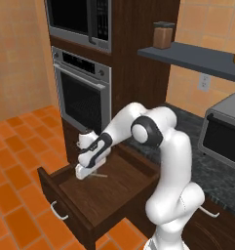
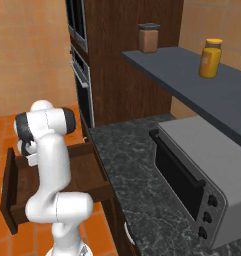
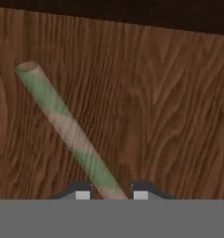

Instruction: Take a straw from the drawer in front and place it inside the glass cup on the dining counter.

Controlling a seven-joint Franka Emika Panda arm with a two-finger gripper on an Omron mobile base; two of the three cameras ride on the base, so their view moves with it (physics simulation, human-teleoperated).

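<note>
The straw (image 3: pixel 69 130), banded green and pale, is seen lying on the wooden floor of the open drawer (image 1: pixel 120 195), with nothing else seen inside the drawer. In the hand view its long axis runs diagonally, its open end pointing to the upper left and its near end passing between the two fingertips (image 3: pixel 82 194) at the bottom. The gripper (image 3: pixel 111 195) is narrowed around that near end, so the straw is pinched between the jaws while its length rests against the wood. In the left base view the gripper (image 1: pixel 85 171) is lowered into the drawer's back left part, with the straw (image 1: pixel 98 175) jutting out to its right. A curved silver handle (image 1: pixel 58 211) is mounted on the drawer front. A dark speckled countertop (image 2: pixel 137 175) beside the drawer carries a toaster oven (image 2: pixel 197 175), and a built-in oven (image 1: pixel 82 93) is set above the drawer.
</note>
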